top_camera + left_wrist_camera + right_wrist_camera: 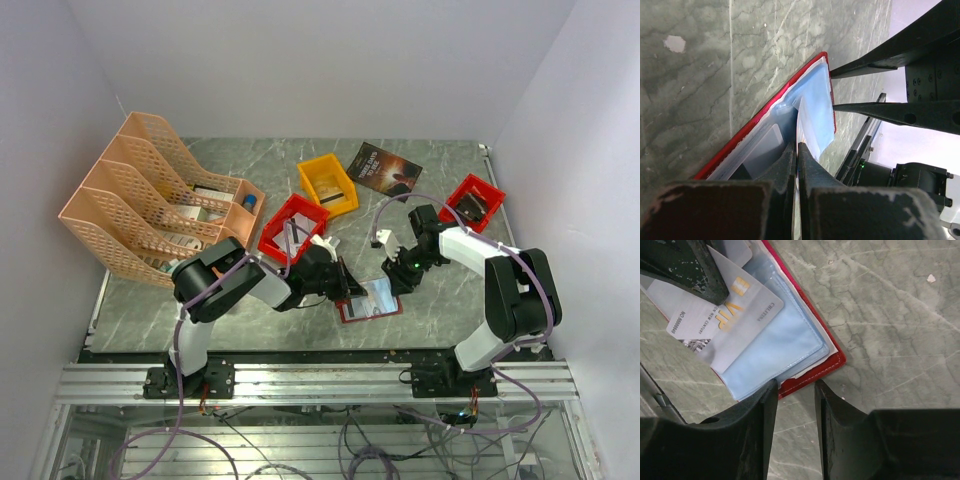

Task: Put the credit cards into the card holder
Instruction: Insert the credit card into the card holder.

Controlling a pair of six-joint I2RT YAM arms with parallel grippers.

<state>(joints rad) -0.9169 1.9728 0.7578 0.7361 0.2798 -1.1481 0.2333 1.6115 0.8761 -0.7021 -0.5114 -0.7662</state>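
We pinch the credit card [735,320] in our closed left gripper [797,146], slanting it into the card holder [832,361], open mid-desk [880,305]. Our right gripper [796,386], narrowly parted, likely braces its edge against sliding.

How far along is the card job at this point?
Done: the card holder lies open on the table, pale blue pockets facing up. In hand: the left gripper is shut on a grey VIP card that lies across a pocket, not seated; the right gripper stands open at the holder's edge. Left: pushing this card home. Whether more cards wait elsewhere is unclear.
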